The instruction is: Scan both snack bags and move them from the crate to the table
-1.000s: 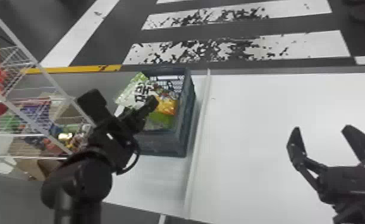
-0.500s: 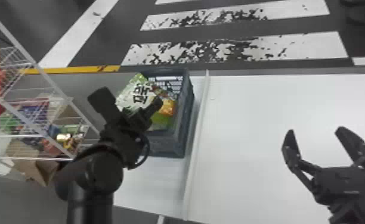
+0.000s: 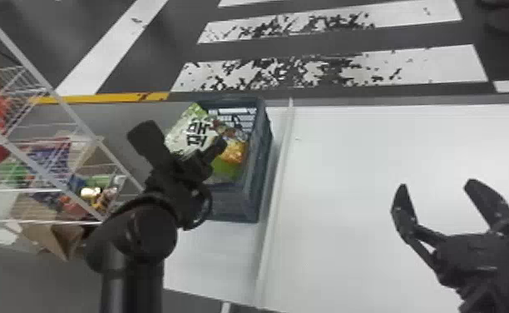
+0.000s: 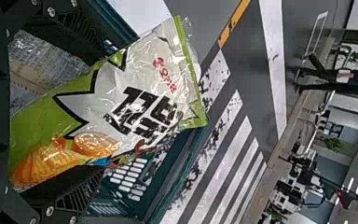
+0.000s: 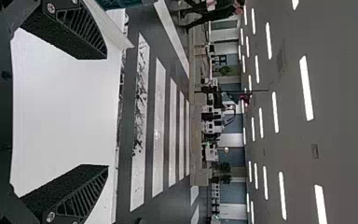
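Observation:
In the head view my left gripper [image 3: 182,135] is over the left side of the dark crate [image 3: 235,204], its two fingers apart. A white, green and orange snack bag [image 3: 189,132] leans up out of the crate just beyond them. The left wrist view has the bag [image 4: 135,93] between and past the spread fingers of my left gripper [image 4: 95,114], with no grip on it. Clear crinkled wrapping [image 4: 44,60] lies behind the bag; whether it belongs to the second bag I cannot tell. My right gripper [image 3: 437,186] hangs open above the white table [image 3: 349,158]; the right wrist view shows this right gripper [image 5: 105,112] holding nothing.
A white wire rack [image 3: 79,125] with colourful packages stands at the left, beside the crate and my left arm. A raised white strip [image 3: 277,187] runs along the table between the crate and the right-hand surface. A striped floor lies beyond.
My left arm has shifted to the right, towards the crate and the bag. Its fingers stay apart. The right gripper has moved slightly left and remains spread.

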`<state>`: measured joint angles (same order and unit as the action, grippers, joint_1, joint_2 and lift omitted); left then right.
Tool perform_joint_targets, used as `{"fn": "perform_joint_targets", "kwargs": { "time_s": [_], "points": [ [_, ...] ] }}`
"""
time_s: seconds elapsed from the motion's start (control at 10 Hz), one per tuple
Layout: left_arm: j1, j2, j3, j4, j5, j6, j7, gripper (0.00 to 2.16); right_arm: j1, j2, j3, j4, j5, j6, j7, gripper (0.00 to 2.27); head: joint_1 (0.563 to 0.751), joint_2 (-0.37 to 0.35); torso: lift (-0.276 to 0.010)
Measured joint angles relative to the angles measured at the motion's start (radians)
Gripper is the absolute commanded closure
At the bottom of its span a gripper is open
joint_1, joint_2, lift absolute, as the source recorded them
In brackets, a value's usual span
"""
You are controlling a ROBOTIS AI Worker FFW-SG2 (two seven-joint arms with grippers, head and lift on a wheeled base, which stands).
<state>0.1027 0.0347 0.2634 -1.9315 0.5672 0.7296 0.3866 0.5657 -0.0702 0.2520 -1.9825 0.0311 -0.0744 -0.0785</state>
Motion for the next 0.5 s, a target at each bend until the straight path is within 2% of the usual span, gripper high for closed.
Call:
{"fn": "perform_joint_targets", "kwargs": {
  "time_s": [0.1, 0.2, 0.3, 0.5],
  "points": [
    [-0.032, 0.001, -0.001, 0.031, -0.001, 0.0, 0.015, 0.37, -0.001, -0.002, 0.001, -0.002, 0.0, 0.007, 0.0, 0.1, 0.695, 0.288, -0.088],
    [-0.068, 0.003, -0.002, 0.059, -0.005, 0.004, 0.023, 1.22, -0.001, -0.004, 0.001, -0.005, 0.0, 0.014, 0.0, 0.1, 0.695, 0.288, -0.088],
    [-0.088, 0.006, -0.005, 0.072, -0.011, 0.021, 0.026, 2.15, -0.001, -0.006, 0.001, -0.009, 0.0, 0.019, 0.0, 0.1, 0.695, 0.285, -0.088],
    [-0.086, 0.008, -0.005, 0.067, -0.017, 0.077, 0.037, 2.14, -0.003, -0.01, 0.0, -0.015, 0.0, 0.032, -0.001, 0.1, 0.695, 0.283, -0.088]
  ]
}}
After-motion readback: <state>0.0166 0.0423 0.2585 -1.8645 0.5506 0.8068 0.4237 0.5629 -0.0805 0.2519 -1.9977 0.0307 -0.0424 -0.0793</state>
